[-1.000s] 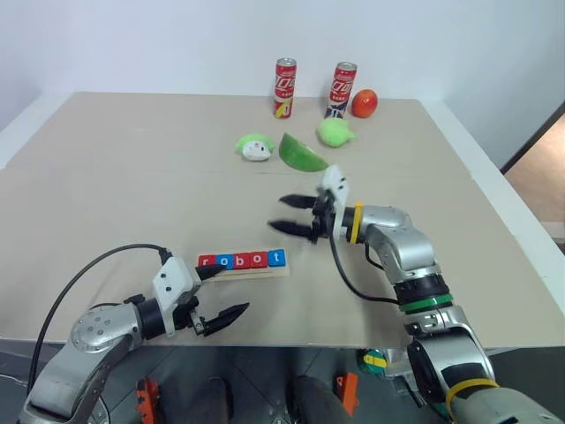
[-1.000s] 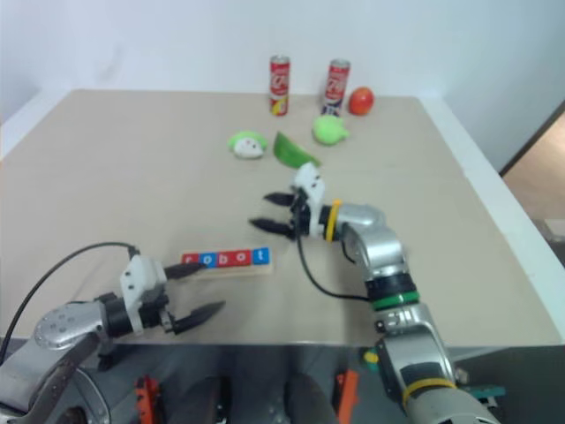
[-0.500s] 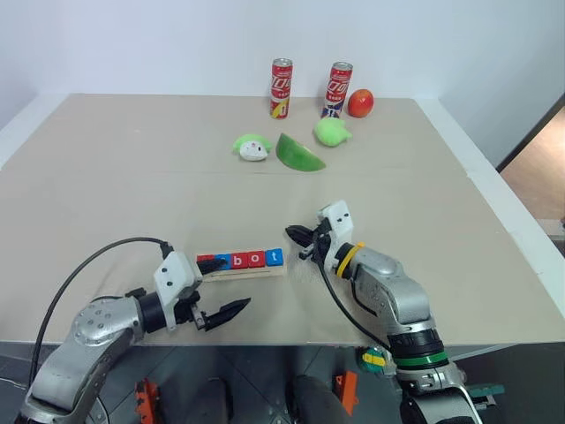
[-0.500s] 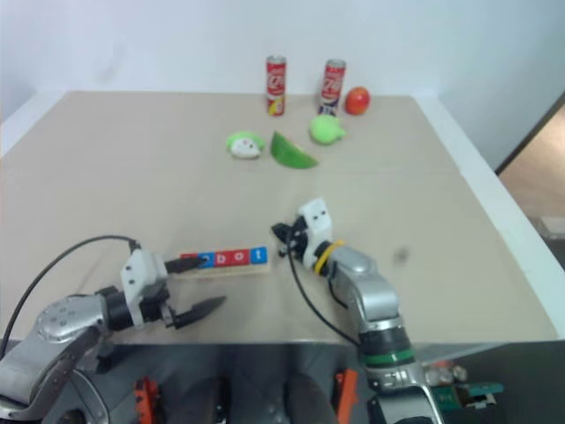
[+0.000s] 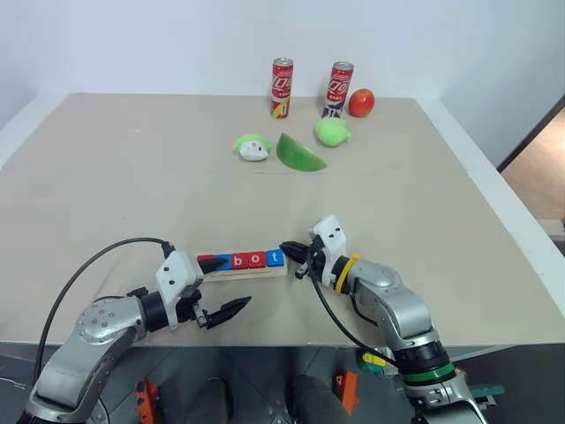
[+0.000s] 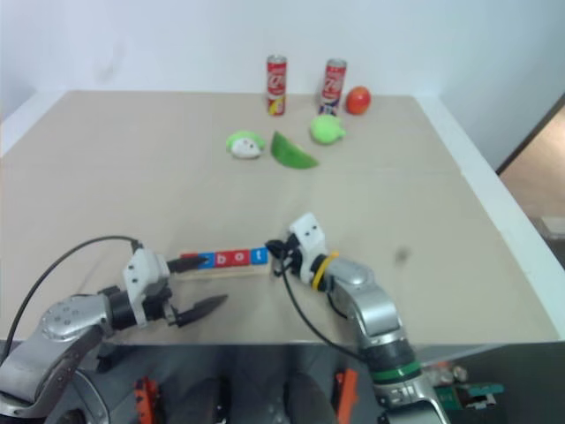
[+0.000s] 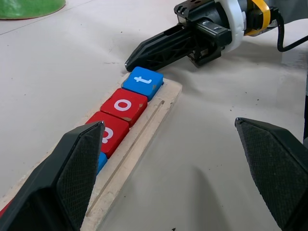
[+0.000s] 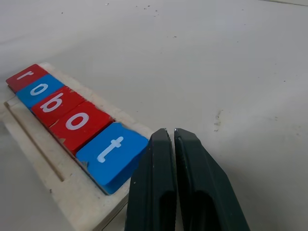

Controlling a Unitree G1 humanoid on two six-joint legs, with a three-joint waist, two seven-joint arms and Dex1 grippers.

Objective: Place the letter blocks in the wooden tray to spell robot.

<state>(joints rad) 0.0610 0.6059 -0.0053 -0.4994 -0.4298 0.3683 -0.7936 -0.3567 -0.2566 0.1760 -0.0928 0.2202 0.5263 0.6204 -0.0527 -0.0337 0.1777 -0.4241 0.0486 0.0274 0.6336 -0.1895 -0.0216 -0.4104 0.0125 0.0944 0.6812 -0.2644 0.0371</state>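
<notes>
Five letter blocks (image 8: 72,118) show white lowercase letters: red r, blue o, red b, red o, blue t. They lie in a pale wooden tray (image 8: 53,190) on a beige surface (image 5: 132,168). Two red soda cans (image 5: 282,87), a red tomato (image 5: 361,102) and green toys (image 5: 300,153) stand beyond. Both grippers have black fingers (image 8: 159,192).

Your robot's arms are silver-grey, with white wrist housings, tapered black fingers, looping black cables, and yellow and green bands on the right arm.
</notes>
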